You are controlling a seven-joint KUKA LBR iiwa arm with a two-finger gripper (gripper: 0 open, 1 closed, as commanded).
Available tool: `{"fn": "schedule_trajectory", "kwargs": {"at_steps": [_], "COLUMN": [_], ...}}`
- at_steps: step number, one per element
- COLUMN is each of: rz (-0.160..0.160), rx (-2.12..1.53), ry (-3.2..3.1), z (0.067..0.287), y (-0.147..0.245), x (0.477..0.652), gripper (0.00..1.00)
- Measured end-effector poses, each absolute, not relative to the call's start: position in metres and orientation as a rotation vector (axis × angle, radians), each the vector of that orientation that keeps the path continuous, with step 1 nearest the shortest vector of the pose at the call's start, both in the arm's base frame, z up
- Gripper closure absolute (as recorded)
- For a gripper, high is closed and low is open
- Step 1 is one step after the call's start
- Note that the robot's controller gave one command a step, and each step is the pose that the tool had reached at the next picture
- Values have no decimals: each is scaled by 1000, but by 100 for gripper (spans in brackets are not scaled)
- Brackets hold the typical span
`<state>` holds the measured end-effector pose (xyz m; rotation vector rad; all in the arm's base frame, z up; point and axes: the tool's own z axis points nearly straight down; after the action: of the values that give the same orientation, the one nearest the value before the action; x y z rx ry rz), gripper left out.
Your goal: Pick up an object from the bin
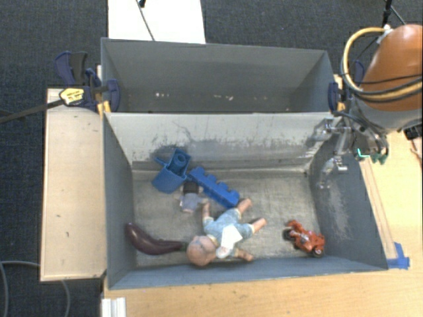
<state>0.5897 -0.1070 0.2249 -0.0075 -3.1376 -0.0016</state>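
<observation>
Camera view, from above: gripper (328,170) up against the right wall of the bin (122,177), near the back corner, over none of the toys; apart or together, cannot tell. Nearest: small red toy figure (305,238) on the floor at front right, probably light, hard, knobbly; best pinched across the middle. Further left: baby doll (225,233), blue plastic bricks (198,180), dark curved piece (151,242). Bare metal floor, likely slick; open room round the red figure, sloping wall close by
</observation>
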Motion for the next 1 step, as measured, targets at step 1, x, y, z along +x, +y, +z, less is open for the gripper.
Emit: {"fn": "schedule_trajectory", "kwargs": {"at_steps": [1], "rz": [1], "rx": [-3], "ry": [-3146], "z": [230], "y": [-107], "x": [591], "gripper": [0]}}
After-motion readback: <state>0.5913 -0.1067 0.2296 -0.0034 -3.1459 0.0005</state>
